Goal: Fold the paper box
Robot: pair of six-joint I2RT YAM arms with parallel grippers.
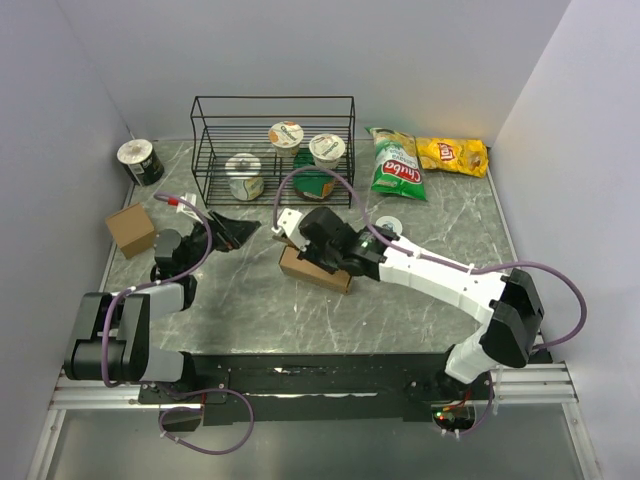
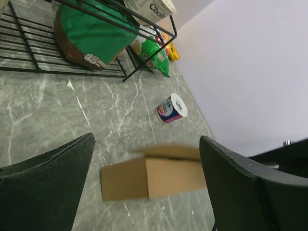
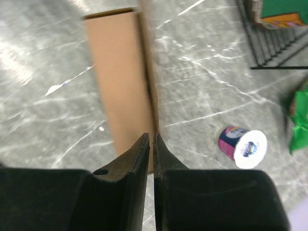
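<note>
The paper box (image 1: 316, 269) lies mid-table as an oblong brown carton. In the left wrist view the paper box (image 2: 149, 178) shows its near end, with a blurred top flap lifted slightly. My right gripper (image 1: 300, 243) hangs over the carton's right half. In the right wrist view the carton (image 3: 120, 72) runs away from the right gripper (image 3: 153, 136), whose jaws are closed to a thin slit on the upright edge of a flap. My left gripper (image 1: 226, 232) is left of the carton and apart from it. The left gripper (image 2: 147, 140) stands wide open with nothing between its fingers.
A small cube-like cardboard box (image 1: 131, 229) sits at the left edge. A black wire rack (image 1: 272, 150) with cups and a green bag (image 2: 91, 33) stands behind. Chip bags (image 1: 397, 165) lie at the back right. A small tub (image 1: 388, 228) stands upright right of the carton.
</note>
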